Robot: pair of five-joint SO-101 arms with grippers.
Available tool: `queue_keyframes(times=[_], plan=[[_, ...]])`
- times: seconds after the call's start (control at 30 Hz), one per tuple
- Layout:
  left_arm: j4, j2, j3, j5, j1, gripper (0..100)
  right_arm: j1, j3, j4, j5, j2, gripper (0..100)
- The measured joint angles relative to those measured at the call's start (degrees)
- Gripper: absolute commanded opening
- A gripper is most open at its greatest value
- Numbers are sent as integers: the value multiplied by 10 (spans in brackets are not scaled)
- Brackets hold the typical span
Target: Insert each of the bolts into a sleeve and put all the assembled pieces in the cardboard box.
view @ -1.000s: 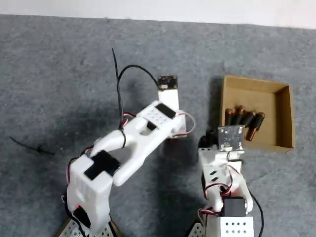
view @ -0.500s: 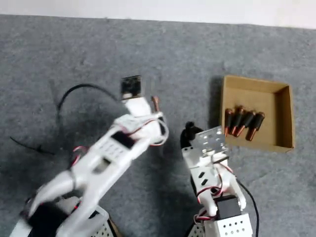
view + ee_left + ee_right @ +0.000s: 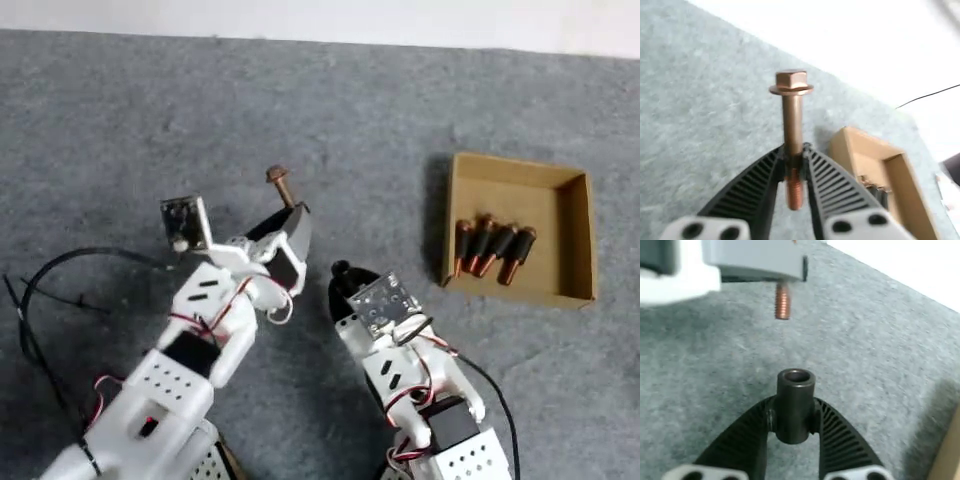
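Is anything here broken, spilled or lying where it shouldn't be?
Nothing looks damaged or spilled. The left pincer holds a bolt, the right pincer a sleeve, and four assembled pieces lie side by side in the cardboard box.

grey carpet (image 3: 420, 100) covers the table; a thin black tie (image 3: 75, 299) lies near its left edge.

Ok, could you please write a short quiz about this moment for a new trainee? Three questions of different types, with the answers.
1. True or false: the left gripper is empty.
2. How many assembled pieces lie in the cardboard box? A two, B four, C six.
3. Fill in: the right gripper is shut on a black ___.
Key: 1 false, it grips a copper-coloured bolt by the shank; 2 B; 3 sleeve.
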State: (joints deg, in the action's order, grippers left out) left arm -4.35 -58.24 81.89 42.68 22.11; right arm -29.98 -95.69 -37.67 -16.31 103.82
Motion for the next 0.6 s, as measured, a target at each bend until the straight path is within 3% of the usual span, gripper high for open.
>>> queue_keyframes(times=[0.2, 0.6], plan=[[-4, -42, 32, 0, 57, 4, -2, 0, 13, -48, 0, 5], [-5, -58, 32, 0, 62, 4, -2, 0, 13, -61, 0, 5]])
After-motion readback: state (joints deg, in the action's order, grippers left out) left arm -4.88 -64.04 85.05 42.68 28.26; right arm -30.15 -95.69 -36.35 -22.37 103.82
